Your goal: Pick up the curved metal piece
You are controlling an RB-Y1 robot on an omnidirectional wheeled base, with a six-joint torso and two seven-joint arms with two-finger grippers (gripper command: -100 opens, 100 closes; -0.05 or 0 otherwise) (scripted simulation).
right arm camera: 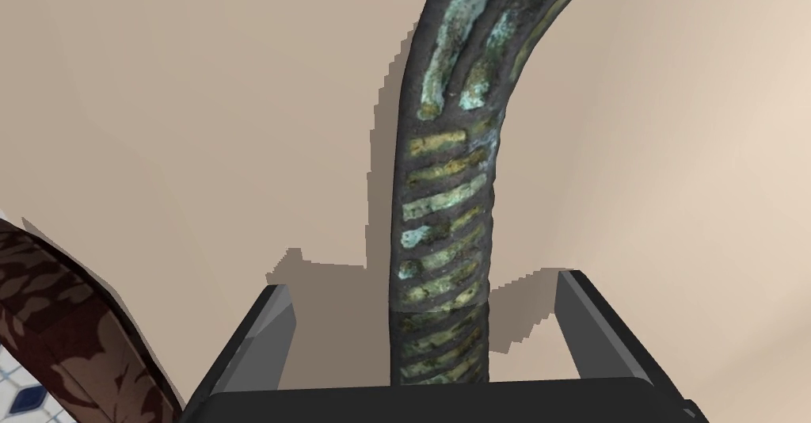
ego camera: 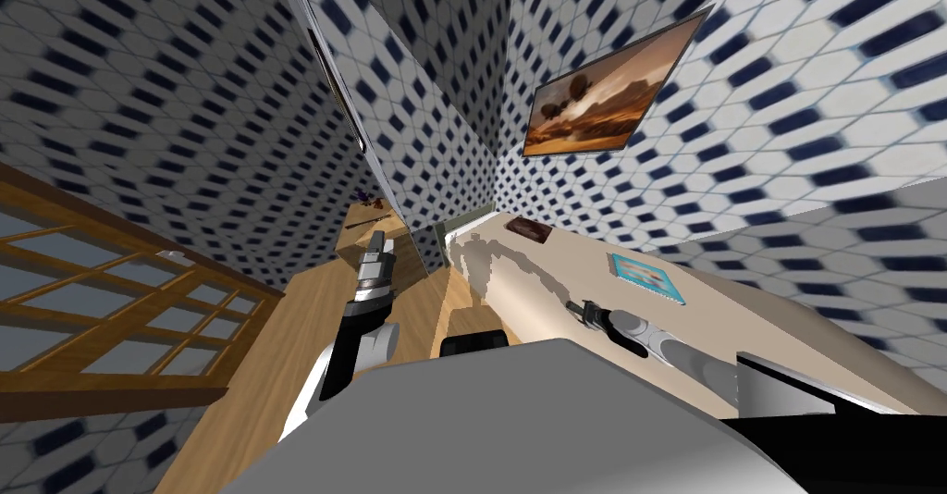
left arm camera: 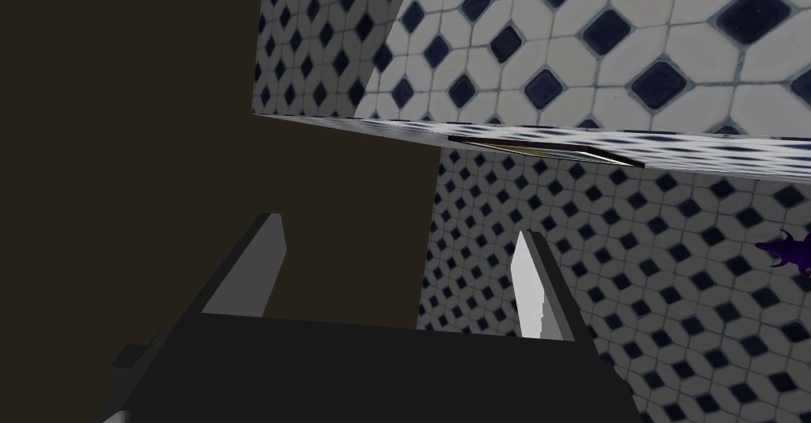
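1. Straddling the curved metal piece (right arm camera: 447, 196), the right gripper (right arm camera: 424, 283) has its fingers (right arm camera: 265, 335) spread wide. One stands on each side of the piece, with a clear gap to both, so neither touches it.
2. The curved metal piece is dark, ribbed crosswise and flecked with green and yellow patina. It runs from the gripper's dark body out between the fingertips, then bends away to one side beyond them.
3. The piece lies flat on a beige top (right arm camera: 158, 125) and throws a blocky shadow along one flank.
4. A brown leaf-patterned thing (right arm camera: 63, 323) with a rounded edge sits on the same top. It is near the piece but apart from it, outside one of the fingers. I cannot tell whether it is a dish or a box, or whether anything lies in it.
5. In the head view a flat teal thing (ego camera: 645, 278) lies on the top, to the right of the piece and a little farther out, clear of the gripper.
6. A framed picture (ego camera: 606, 100) of a rust-coloured landscape hangs on the tiled wall, beyond the piece and well above it.
7. The left gripper (ego camera: 377, 239) is raised well to the left of the piece, off the beige top. The left wrist view shows it spread apart.
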